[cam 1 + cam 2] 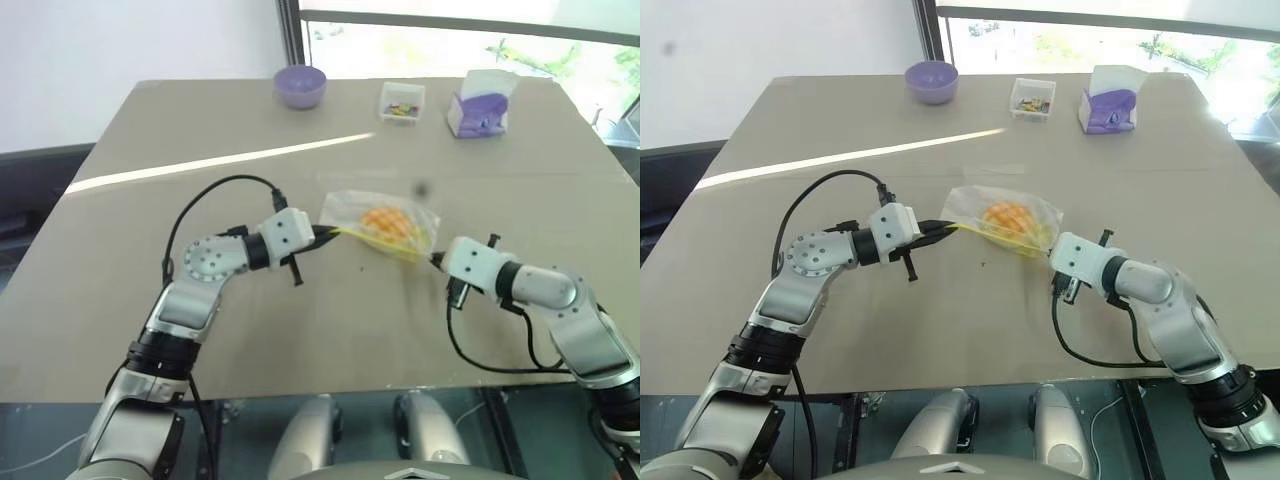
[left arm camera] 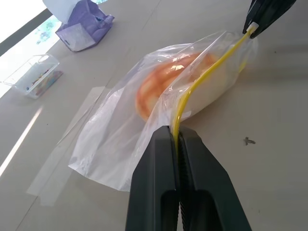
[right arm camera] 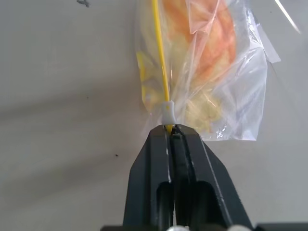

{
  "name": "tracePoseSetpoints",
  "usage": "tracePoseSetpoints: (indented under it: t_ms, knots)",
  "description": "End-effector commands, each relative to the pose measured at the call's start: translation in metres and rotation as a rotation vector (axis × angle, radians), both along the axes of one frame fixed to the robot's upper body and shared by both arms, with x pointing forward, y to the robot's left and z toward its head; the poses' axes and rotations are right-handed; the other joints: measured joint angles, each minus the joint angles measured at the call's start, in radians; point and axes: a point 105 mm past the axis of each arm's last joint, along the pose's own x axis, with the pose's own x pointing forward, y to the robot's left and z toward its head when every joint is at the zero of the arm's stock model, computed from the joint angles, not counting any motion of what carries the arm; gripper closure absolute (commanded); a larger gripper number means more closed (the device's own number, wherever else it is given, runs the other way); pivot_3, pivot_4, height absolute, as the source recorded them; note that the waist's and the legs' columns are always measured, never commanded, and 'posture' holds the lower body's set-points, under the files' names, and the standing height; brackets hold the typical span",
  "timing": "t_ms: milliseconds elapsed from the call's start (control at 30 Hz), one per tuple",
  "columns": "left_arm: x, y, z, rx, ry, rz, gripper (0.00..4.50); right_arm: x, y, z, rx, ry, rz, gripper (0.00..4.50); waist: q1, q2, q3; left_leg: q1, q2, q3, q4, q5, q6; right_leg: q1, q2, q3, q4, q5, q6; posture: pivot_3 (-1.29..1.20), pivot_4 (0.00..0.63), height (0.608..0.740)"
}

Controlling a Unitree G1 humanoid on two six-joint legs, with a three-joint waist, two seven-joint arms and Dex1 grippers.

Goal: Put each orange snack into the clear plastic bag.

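**Observer:** Where does the snack sit right now?

**Operator:** The orange snack point(image 1: 385, 222) is already inside the clear plastic bag point(image 1: 345, 210), and the bag lies on the tabletop point(image 1: 150, 140) between my two arms, roughly mid-way. I count one snack only on the tabletop, so by my reading the filling part is done and what is left is the seal.

**Observer:** And your hands?

**Operator:** Both are closed on the bag's yellow seal strip point(image 2: 202, 79). My left hand point(image 2: 178, 139) pinches one end of it. My right hand point(image 3: 171, 131) pinches the other end, just behind the small white slider point(image 3: 167, 111) that rides on the strip there.

**Observer:** So what does the next move turn on?

**Operator:** The line of that strip. It runs from my left hand across to my right, bowed a little in the middle, so its long axis lies along the line between the two hands, with the snack just on the far side of it. The slider is at the right end, so the right hand is the nearer one for it. I'd judge the left should simply anchor its end while the right draws toward it.

**Observer:** Anything in the way?

**Operator:** No. The purple bowl point(image 1: 300, 85), the small clear box point(image 1: 401, 102) and the purple-and-white carton point(image 1: 482, 105) are well apart, along the far edge.
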Motion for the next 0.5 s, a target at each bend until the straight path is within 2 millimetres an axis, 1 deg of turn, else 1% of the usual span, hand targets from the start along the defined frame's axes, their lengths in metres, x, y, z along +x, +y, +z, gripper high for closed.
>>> tracePoseSetpoints:
  t_ms: [33, 133, 267, 400, 500]
  knots:
    - [-0.002, -0.001, 0.016, -0.027, -0.058, -0.002, 4.50, 0.004, -0.005, 0.009, -0.008, -0.047, -0.018, 4.47, 0.000, 0.000, 0.000, 0.000, 0.000, 0.000, 0.000, 0.000, 0.000, 0.000, 0.000, 0.000, 0.000, 0.000, 0.000, 0.00, 0.150, 0.740]
    - [-0.002, -0.001, 0.017, -0.029, -0.059, 0.001, 4.50, 0.008, -0.009, 0.013, -0.022, -0.080, -0.039, 4.47, 0.000, 0.000, 0.000, 0.000, 0.000, 0.000, 0.000, 0.000, 0.000, 0.000, 0.000, 0.000, 0.000, 0.000, 0.000, 0.00, 0.150, 0.740]
    - [0.007, -0.002, 0.030, -0.088, -0.059, 0.034, 4.50, 0.022, -0.021, 0.033, -0.034, -0.181, -0.093, 4.47, 0.000, 0.000, 0.000, 0.000, 0.000, 0.000, 0.000, 0.000, 0.000, 0.000, 0.000, 0.000, 0.000, 0.000, 0.000, 0.00, 0.150, 0.740]
    - [0.026, -0.003, 0.049, -0.149, -0.074, 0.078, 4.50, 0.038, -0.031, 0.060, -0.043, -0.291, -0.136, 4.47, 0.001, 0.000, 0.000, 0.000, 0.000, 0.000, 0.001, 0.000, 0.000, 0.000, 0.000, 0.000, 0.001, 0.000, 0.000, 0.00, 0.150, 0.740]
    - [0.053, -0.008, 0.073, -0.203, -0.102, 0.125, 4.50, 0.059, -0.042, 0.085, -0.049, -0.411, -0.192, 4.47, 0.001, 0.000, 0.000, 0.000, -0.001, 0.000, 0.001, 0.000, 0.000, 0.000, 0.000, 0.000, 0.002, 0.000, 0.000, 0.00, 0.150, 0.740]
